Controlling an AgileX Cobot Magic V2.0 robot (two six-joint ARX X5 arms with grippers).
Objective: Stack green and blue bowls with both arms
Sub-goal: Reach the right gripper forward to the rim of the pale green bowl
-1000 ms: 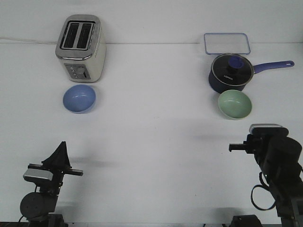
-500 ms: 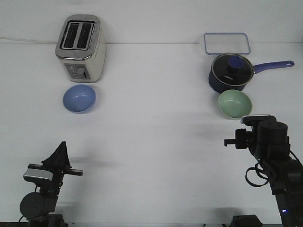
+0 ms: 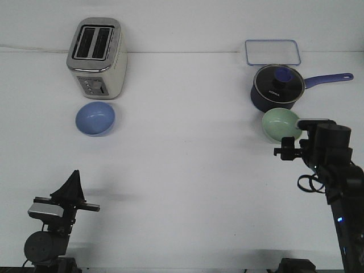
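The pale green bowl (image 3: 278, 123) sits upright at the right, just in front of the navy saucepan. The light blue bowl (image 3: 95, 118) sits upright at the left, in front of the toaster. My right gripper (image 3: 304, 139) is at the green bowl's near right rim and covers part of it; its fingers are hidden behind the wrist. My left gripper (image 3: 73, 181) rests low at the front left, far from the blue bowl. It points away from the camera, and its fingers show as one dark wedge with no gap.
A cream toaster (image 3: 96, 58) stands behind the blue bowl. A navy lidded saucepan (image 3: 276, 86), its handle pointing right, stands right behind the green bowl. A clear lidded container (image 3: 272, 52) lies at the back right. White tabletop (image 3: 187, 159) spreads between the bowls.
My right arm has moved forward and slightly right, from the front right up to the green bowl's rim. The left arm and both bowls have not moved.
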